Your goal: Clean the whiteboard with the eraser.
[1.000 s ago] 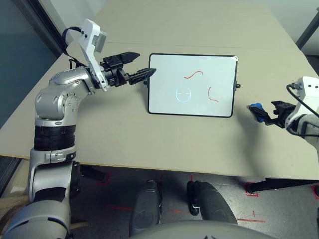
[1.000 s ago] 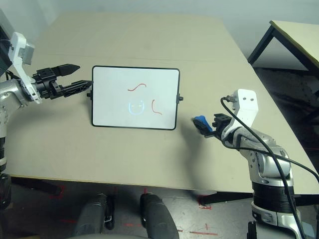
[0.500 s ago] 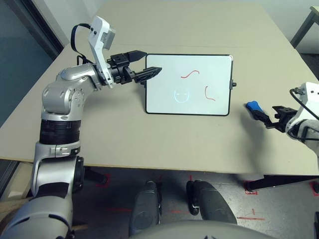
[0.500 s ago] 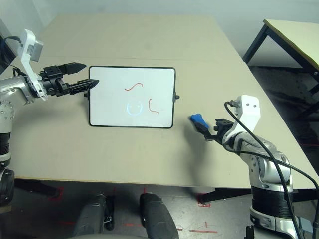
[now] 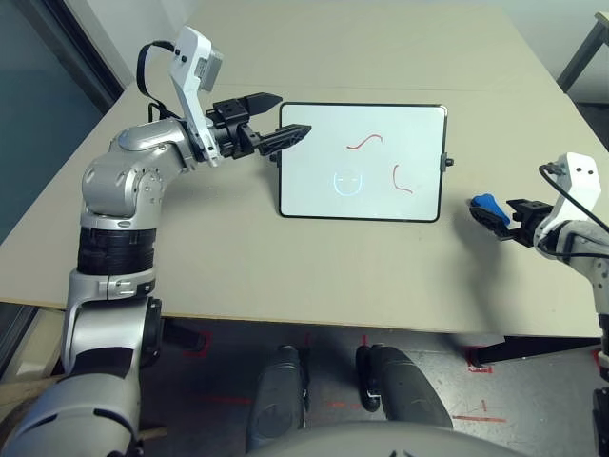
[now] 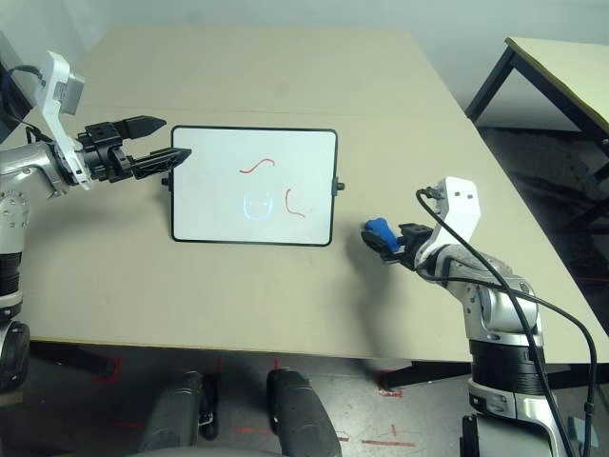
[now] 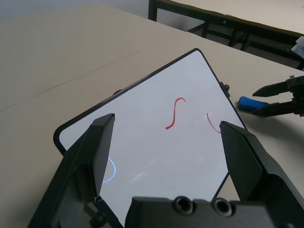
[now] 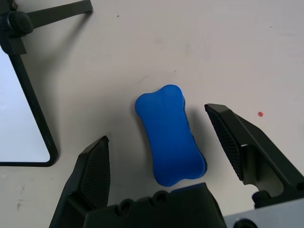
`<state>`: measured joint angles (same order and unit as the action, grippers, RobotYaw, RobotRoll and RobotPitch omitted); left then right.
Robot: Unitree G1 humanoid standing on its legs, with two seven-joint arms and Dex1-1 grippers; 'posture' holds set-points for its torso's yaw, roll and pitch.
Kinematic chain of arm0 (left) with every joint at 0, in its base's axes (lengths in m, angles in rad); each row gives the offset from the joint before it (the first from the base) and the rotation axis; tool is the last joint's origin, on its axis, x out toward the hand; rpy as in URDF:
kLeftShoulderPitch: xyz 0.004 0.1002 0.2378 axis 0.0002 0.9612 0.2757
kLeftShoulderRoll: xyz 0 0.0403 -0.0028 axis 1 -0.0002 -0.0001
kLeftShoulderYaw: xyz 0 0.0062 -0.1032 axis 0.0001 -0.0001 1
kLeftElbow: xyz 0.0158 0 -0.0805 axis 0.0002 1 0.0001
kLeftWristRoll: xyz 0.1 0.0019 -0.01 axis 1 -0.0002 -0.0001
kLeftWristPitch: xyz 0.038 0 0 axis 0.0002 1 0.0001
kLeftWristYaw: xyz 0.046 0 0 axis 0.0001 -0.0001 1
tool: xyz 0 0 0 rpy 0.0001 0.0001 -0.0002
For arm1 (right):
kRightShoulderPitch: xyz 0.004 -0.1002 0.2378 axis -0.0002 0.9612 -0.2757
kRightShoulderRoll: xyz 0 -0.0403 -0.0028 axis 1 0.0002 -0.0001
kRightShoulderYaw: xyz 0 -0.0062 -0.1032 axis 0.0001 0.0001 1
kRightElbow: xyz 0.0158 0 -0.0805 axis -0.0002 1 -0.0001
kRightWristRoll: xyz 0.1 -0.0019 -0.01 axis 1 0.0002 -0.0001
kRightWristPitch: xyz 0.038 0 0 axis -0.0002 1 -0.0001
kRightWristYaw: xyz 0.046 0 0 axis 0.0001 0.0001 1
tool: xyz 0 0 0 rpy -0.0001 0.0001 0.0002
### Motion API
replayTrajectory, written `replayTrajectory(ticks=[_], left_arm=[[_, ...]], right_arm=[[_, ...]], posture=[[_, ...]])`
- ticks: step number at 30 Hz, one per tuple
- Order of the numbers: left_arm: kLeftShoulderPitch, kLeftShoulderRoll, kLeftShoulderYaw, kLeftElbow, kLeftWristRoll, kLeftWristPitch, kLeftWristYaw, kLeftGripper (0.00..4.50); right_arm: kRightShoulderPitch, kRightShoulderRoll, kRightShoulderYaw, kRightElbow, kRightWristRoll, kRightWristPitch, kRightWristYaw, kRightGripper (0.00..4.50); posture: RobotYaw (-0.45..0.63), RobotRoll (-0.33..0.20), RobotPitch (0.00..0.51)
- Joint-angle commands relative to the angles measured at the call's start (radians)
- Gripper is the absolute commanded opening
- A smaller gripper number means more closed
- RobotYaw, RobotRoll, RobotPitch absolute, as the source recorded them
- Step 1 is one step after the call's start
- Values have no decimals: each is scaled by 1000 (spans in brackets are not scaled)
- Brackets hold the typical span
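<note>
- While your right jaws sit over the block and nothing is held yet, read the desk (image 5: 238, 248) first: it is a wide tan surface, and everything you need lies flat on it.
- Your whiteboard (image 5: 362, 162) lies near the middle of the desk, with two red strokes (image 5: 366, 143) and a faint blue ring on it, so that is where the wiping belongs.
- Your left gripper (image 5: 276, 119) hovers at the board's left short edge, jaws spread and holding nothing. Judged from here, pinning that edge would stop the board sliding under the wipe.
- Your right gripper (image 8: 164, 156) has its jaws spread wide, one finger on each side of the eraser.
- Your eraser (image 8: 169, 134) lies on the desk well to the right of the board, apart from it, slightly skewed between the fingers.
- Line the jaws up with its pinched waist, sink until they flank it, then close; a grip near one end may let it twist.
</note>
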<state>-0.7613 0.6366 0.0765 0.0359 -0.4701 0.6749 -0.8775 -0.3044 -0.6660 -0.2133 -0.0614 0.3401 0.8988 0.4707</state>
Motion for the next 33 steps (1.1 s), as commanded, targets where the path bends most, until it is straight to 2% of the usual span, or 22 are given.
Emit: replayTrajectory(ticks=[1, 2, 4, 13, 15, 19, 26, 29, 33], left_arm=[[9, 11, 6, -24, -8, 13, 2, 4500], [9, 10, 6, -25, -8, 14, 4, 4500], [9, 8, 5, -28, -10, 16, 7, 4500], [-4, 1, -2, -7, -5, 6, 5, 4500], [-9, 1, -3, -2, -4, 5, 5, 4500], [-13, 3, -3, 7, -2, 2, 3, 4500], [-9, 6, 0, 8, 0, -1, 6, 4500], [-6, 3, 0, 6, 1, -4, 9, 4500], [-3, 1, 1, 7, 2, -8, 12, 4500]], right_arm=[[1, -8, 12, 7, -7, 19, 2, 4470], [1, -8, 12, 9, -9, 21, 1, 4470], [1, -9, 14, 8, -10, 30, -1, 3889], [7, -8, 33, 7, -10, 66, 6, 959], [0, -6, 35, 14, -13, 68, 3, 550], [-11, -6, 37, 25, -17, 68, 2, 21], [-27, -5, 34, 34, -26, 74, -3, 21], [-43, -6, 25, 36, -34, 74, -11, 623], [-72, -10, 3, 24, -34, 100, -33, 1984]], posture=[[-39, 0, 133], [-39, 0, 134], [-42, 0, 136], [-43, 0, 142], [-41, 0, 144], [-37, 0, 146], [-36, 0, 146], [-36, 0, 146], [-37, 0, 146]])
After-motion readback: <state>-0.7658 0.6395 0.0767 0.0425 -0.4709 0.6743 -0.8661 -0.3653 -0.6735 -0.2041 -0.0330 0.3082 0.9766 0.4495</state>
